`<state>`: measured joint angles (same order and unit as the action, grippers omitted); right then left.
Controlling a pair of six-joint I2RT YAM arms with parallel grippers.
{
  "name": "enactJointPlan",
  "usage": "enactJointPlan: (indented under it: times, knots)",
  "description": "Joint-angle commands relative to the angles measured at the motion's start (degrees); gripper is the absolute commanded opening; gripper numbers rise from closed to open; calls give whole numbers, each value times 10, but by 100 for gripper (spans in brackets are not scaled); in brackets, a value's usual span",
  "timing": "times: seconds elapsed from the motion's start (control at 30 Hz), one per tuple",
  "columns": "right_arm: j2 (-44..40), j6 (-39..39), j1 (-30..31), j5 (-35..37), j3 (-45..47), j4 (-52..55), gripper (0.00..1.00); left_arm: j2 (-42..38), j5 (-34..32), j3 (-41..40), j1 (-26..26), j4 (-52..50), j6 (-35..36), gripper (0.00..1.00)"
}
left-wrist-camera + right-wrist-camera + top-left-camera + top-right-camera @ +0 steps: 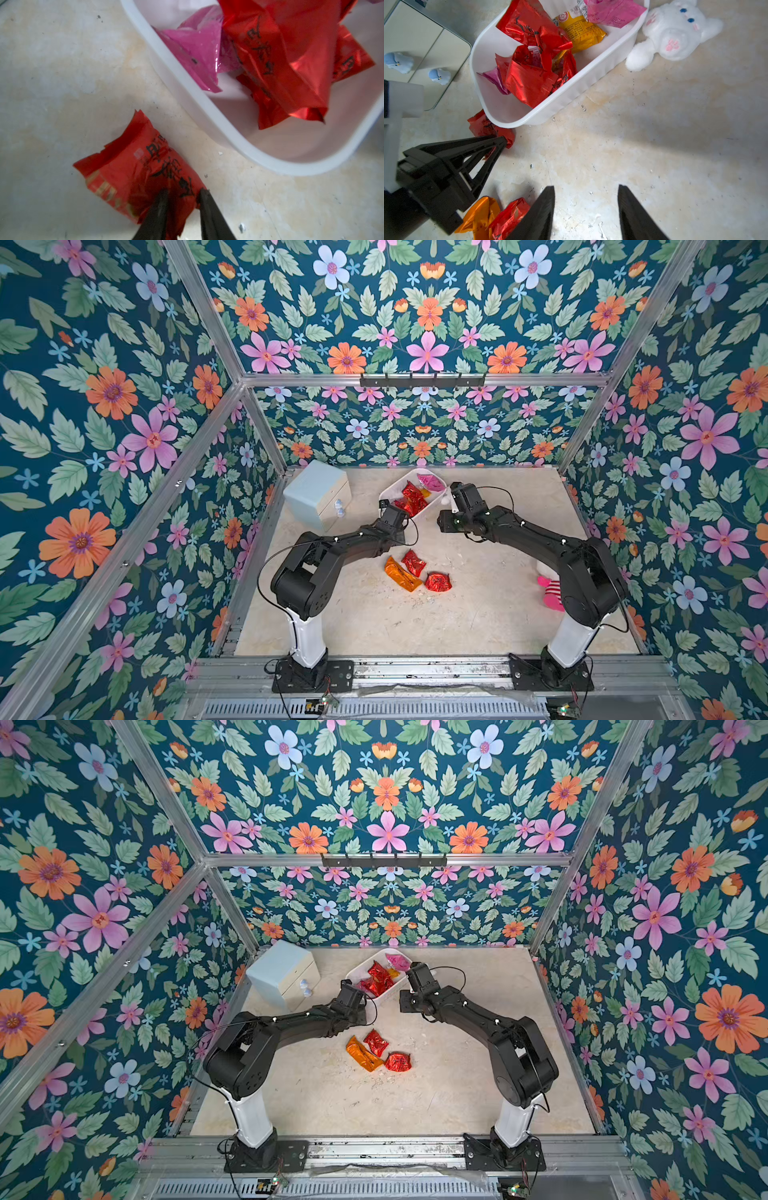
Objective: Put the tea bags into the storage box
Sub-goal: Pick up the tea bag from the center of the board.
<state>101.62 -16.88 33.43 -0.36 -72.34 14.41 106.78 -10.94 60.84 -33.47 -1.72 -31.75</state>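
Note:
A red tea bag [135, 172] lies on the table just outside the near corner of the white storage box [182, 83]. My left gripper [184, 194] is shut on this bag's crumpled end, a finger on each side. It also shows in the right wrist view as the red tea bag [483, 124] by the box wall [581, 87]. Several red, pink and yellow tea bags [413, 497] fill the box. Three more lie mid-table: an orange one [401, 574] and two red ones [413, 562], [438, 582]. My right gripper [586, 191] hangs open over bare table.
A pale blue cabinet [316, 493] with two drawers stands left of the box. A white plush toy [675, 31] lies against the box's right side. Another pink-and-white plush [548, 589] sits by the right arm's base. Floral walls close the table in.

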Motion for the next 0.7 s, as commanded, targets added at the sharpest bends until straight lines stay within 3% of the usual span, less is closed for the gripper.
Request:
enactJointPlan:
  times: [0.0, 0.2, 0.5, 0.67]
  knots:
    - [-5, 0, 0, 7, 2, -1, 54, 7, 2, -10, 1, -36, 2, 28]
    - [-9, 0, 0, 10, 5, 1, 54, -7, 1, -22, 1, -29, -1, 0]
    - [-25, 0, 1, 23, 14, -9, 54, -129, 0, -26, 1, -51, -2, 0]
    - [-18, -1, 0, 22, 14, -10, 54, -150, 14, 26, 1, -58, 41, 0]
